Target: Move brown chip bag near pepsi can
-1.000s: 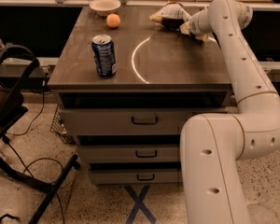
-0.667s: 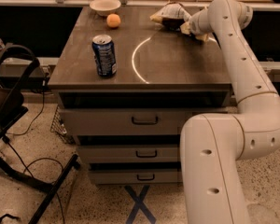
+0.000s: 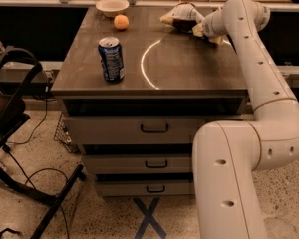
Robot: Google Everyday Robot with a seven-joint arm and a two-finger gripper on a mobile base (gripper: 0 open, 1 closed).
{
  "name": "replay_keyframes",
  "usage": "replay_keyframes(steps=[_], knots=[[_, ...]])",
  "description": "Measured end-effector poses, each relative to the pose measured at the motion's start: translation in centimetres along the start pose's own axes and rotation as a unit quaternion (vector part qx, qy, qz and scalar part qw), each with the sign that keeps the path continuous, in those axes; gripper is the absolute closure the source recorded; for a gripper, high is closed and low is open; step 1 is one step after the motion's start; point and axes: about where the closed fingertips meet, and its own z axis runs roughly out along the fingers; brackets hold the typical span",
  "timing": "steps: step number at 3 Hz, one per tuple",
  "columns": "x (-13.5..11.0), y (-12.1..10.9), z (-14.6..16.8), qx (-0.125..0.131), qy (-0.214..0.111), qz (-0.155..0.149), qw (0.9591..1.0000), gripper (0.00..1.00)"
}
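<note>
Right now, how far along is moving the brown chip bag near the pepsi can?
Done: the gripper is at the brown chip bag, at the far right of the table. In hand: the grasp; whether it holds the bag is hidden. Left: the whole move. The bag lies far from the pepsi can, which stands front left, and must be carried across and set beside it.

One high camera looks down over the table (image 3: 189, 68), hand (image 3: 198, 29) at far right.

Tool (image 3: 200, 30) at bag (image 3: 181, 16), behind-right of can (image 3: 111, 59)
</note>
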Motion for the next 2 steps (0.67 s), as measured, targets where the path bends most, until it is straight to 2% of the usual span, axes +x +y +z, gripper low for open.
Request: replay_keyframes(steps=[2], knots=[[-0.07,-0.01,-0.05,0.000,0.000,0.000,1.0000,1.00]])
